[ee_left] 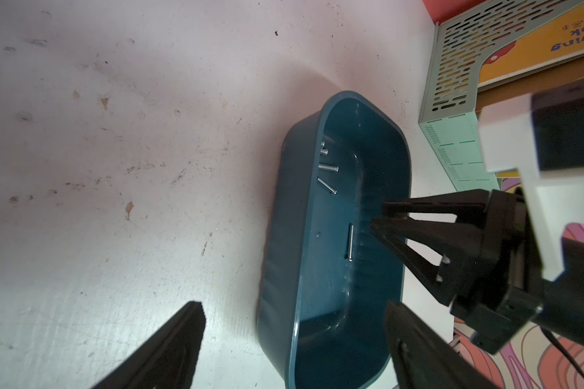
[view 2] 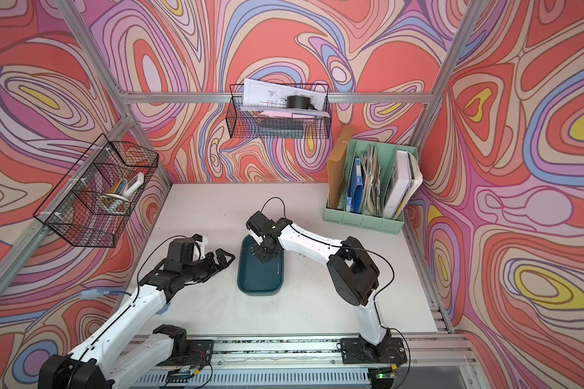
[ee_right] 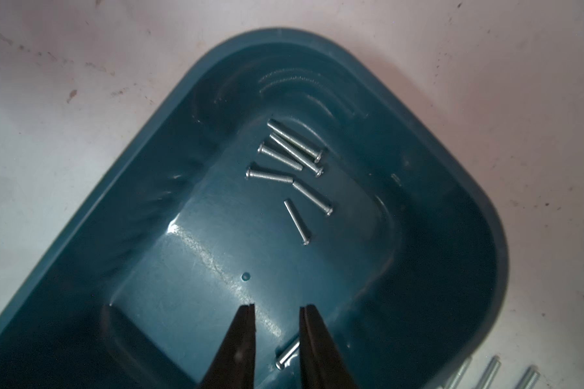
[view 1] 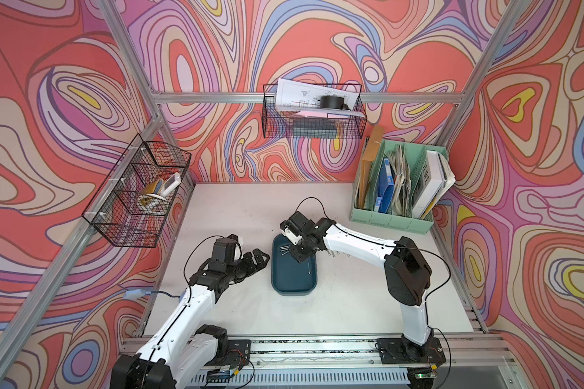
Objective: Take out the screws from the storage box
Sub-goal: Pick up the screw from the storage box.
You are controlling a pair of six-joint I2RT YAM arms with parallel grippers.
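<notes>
Right gripper [ee_right: 277, 308] hovers over the tray [ee_right: 155, 161] floor, fingers a bit apart and empty, probably lining up on the lone screw [ee_right: 288, 353] right beside one finger. Six more screws [ee_right: 280, 157] bunch at the tray's far end. A few spare screws [ee_right: 491, 370] lie out on the table [ee_right: 81, 101]. Left gripper [ee_left: 293, 304] sits wide open next to the tray, likely just keeping clear.

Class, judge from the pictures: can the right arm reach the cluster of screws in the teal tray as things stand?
Probably yes. The right gripper hovers over the open storage box, jaws slightly apart; the screws lie uncovered on its floor just ahead, with nothing between.
</notes>
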